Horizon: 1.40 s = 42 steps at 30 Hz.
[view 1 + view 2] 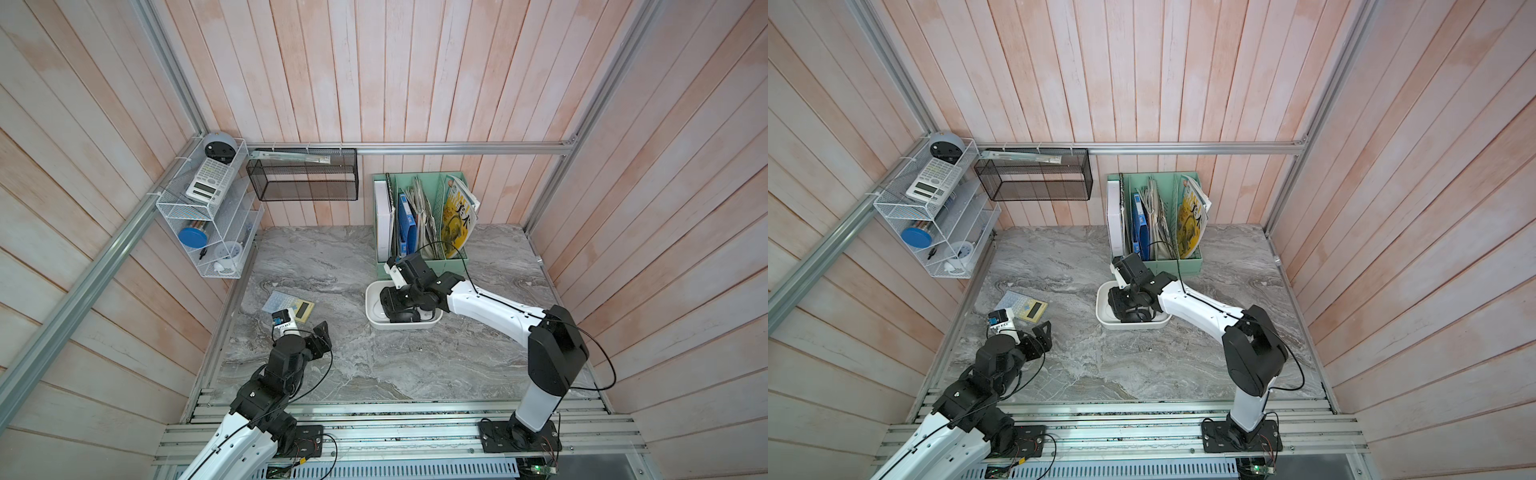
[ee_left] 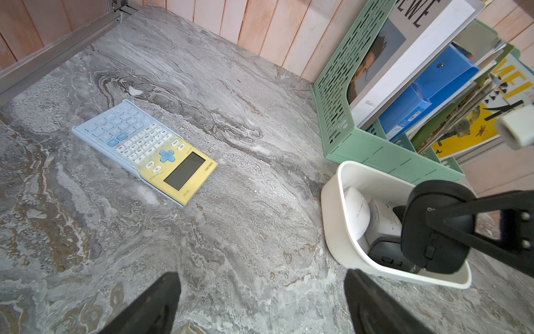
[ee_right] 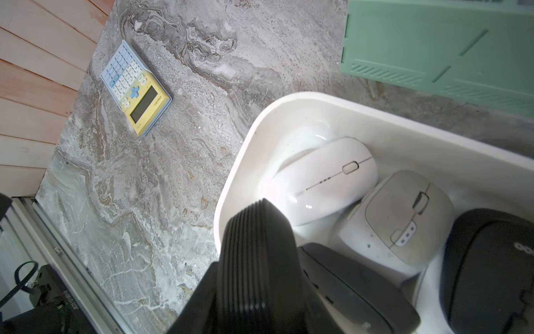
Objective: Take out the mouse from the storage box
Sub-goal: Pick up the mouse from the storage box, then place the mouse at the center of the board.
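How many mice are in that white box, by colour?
White or pale grey mice: 2
Black mice: 2
Total seen: 4; the arm hides part of the box.

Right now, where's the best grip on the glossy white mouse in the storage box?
I'd pinch the glossy white mouse across its long flanks, at the half away from the scroll wheel, coming straight down. It lies flat, top up, in the storage box; the grey mouse crowds its wheel end.
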Each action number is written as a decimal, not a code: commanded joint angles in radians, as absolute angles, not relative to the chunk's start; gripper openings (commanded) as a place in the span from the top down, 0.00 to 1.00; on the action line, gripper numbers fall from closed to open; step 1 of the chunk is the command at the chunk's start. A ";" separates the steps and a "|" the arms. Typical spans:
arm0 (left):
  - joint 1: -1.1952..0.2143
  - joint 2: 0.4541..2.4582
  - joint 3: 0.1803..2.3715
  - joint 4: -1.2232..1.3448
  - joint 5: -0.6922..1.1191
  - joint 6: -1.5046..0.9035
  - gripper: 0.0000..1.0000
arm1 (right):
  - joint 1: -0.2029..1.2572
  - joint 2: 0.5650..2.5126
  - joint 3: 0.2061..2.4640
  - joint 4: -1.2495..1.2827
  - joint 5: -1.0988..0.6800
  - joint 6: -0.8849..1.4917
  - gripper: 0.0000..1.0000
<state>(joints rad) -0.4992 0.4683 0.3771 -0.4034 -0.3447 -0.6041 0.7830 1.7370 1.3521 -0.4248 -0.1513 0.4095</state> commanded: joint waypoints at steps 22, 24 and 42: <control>-0.497 0.442 0.363 -0.392 -0.337 -0.592 0.05 | 0.925 1.345 0.882 -0.342 -0.049 0.634 0.67; -0.496 0.441 0.363 -0.394 -0.337 -0.592 0.05 | 0.934 1.344 0.857 -0.320 -0.050 0.650 0.67; -0.497 0.414 0.360 -0.411 -0.344 -0.598 0.05 | 0.943 1.467 0.751 -0.126 -0.103 0.758 0.66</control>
<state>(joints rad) -0.4992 0.4217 0.3737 -0.4065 -0.3450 -0.6025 0.9356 1.4448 0.7677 -0.1722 -0.0872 0.7326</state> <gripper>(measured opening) 0.948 0.375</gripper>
